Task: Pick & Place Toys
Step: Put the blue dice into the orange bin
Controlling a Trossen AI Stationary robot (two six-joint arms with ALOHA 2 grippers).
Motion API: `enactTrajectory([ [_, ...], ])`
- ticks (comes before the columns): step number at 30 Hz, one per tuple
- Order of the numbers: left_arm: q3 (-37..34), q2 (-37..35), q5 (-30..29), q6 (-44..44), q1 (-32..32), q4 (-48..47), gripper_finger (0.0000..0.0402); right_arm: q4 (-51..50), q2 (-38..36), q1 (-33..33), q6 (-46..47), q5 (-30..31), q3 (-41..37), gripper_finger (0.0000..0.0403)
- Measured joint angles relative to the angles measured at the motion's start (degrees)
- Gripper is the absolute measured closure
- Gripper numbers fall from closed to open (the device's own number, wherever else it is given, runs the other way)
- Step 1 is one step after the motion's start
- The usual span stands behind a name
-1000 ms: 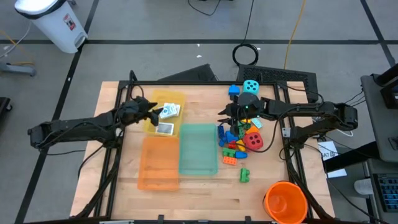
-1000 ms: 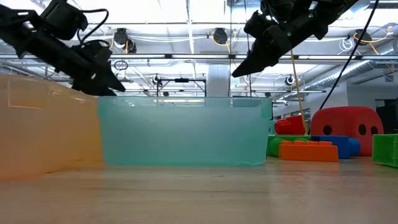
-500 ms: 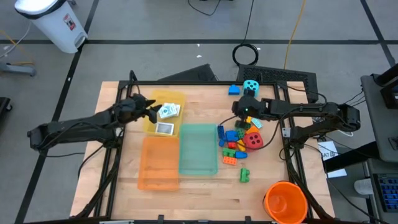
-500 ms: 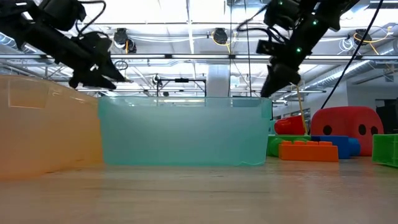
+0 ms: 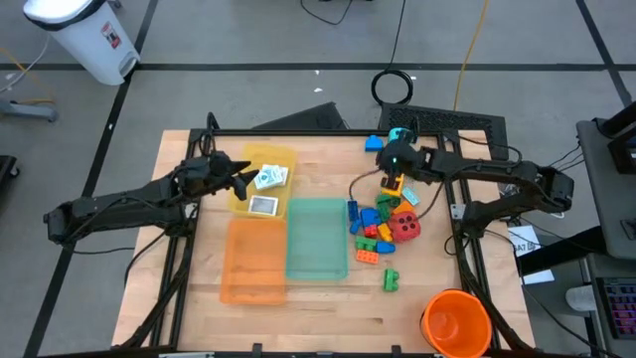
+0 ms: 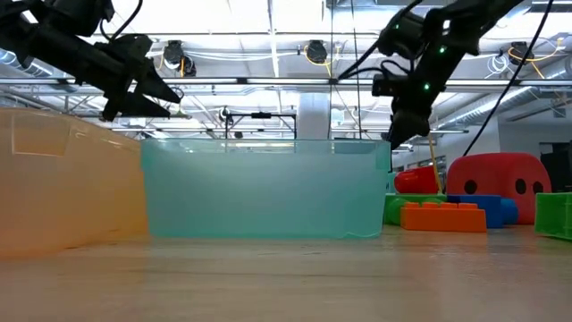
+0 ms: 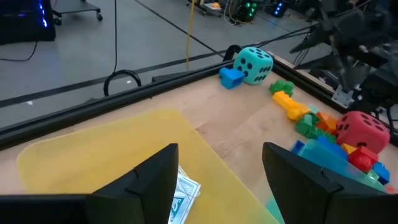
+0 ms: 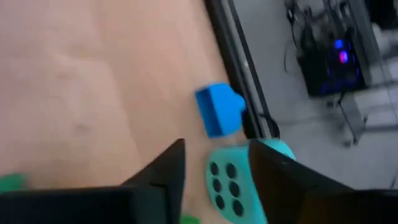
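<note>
On the wooden table (image 5: 328,308) only picture cards (image 5: 268,179) sit in the yellow tray (image 5: 283,159), bricks (image 5: 373,234) and both dice unsorted; left gripper (image 7: 217,171) and right gripper (image 8: 214,165) hang parted, empty.

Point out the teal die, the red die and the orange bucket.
teal die (image 7: 254,64), left wrist view, on its front dotted face.
red die (image 5: 406,226), high view, on its top face.
orange bucket (image 5: 435,307), high view, on its rim at the side toward the bricks.

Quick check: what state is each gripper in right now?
Left gripper: open, holding nothing, above the yellow tray.
Right gripper: open, empty, over the teal die.
</note>
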Motion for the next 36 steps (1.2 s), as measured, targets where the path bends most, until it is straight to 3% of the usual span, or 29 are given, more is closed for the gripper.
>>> enactTrajectory([
  [3,0.0,0.0,0.0,-0.6,0.0,0.0,0.0163,0.2,0.9,-4.5,-0.5,0.2,0.0,0.0181],
  [7,0.0,0.0,0.0,-0.6,-0.1,0.0,0.0163,0.6,2.8,-8.1,-8.5,0.2,0.1,0.0099],
  [11,0.0,0.0,0.0,-0.6,-0.1,0.0,0.0163,1.1,6.5,-10.1,-12.3,-1.5,0.1,0.0072],
  [18,0.0,0.0,0.0,-0.6,-0.1,0.0,0.0163,5.1,14.5,-15.2,-18.5,3.6,0.3,0.0077],
  [27,0.0,0.0,0.0,-0.5,-0.1,0.1,0.0163,7.1,18.5,-19.7,-18.3,-0.3,0.8,0.0090],
  [36,0.0,0.0,0.0,-0.6,-0.2,0.1,0.0163,6.1,19.8,-19.7,-14.4,-1.5,0.7,0.0204],
])
